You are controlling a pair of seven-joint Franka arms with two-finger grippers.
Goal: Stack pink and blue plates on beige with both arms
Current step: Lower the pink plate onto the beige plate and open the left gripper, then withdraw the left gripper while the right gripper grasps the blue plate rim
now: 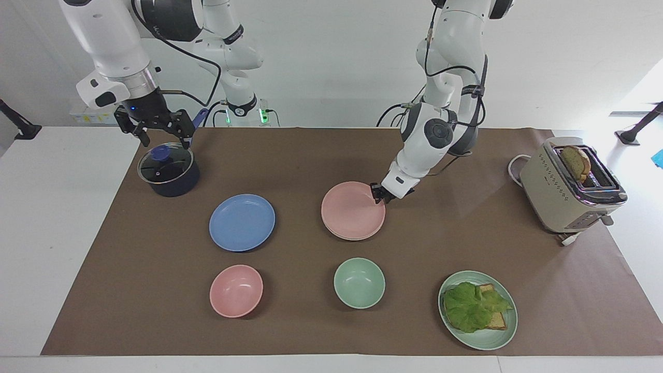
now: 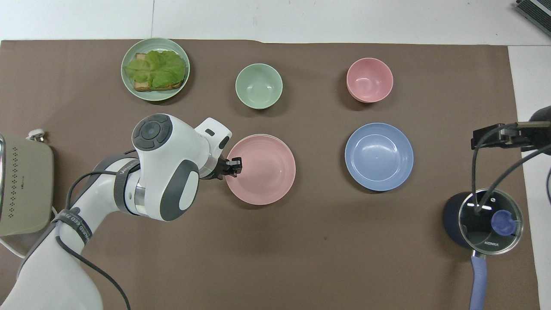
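Now pink plate [image 1: 352, 212] on beige plate [image 1: 342, 235], left tool [image 1: 377, 192] at rim.

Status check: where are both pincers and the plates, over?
Left pincer at pink plate rim, plate seated on beige plate. Right pincer open over the pot, waiting. Blue plate unstacked, on the mat; nothing on it.

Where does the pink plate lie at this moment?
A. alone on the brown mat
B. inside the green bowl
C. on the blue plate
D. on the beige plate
D: the pink plate sits flat on the beige plate, whose pale rim peeks out beneath it, with the left gripper at its edge.
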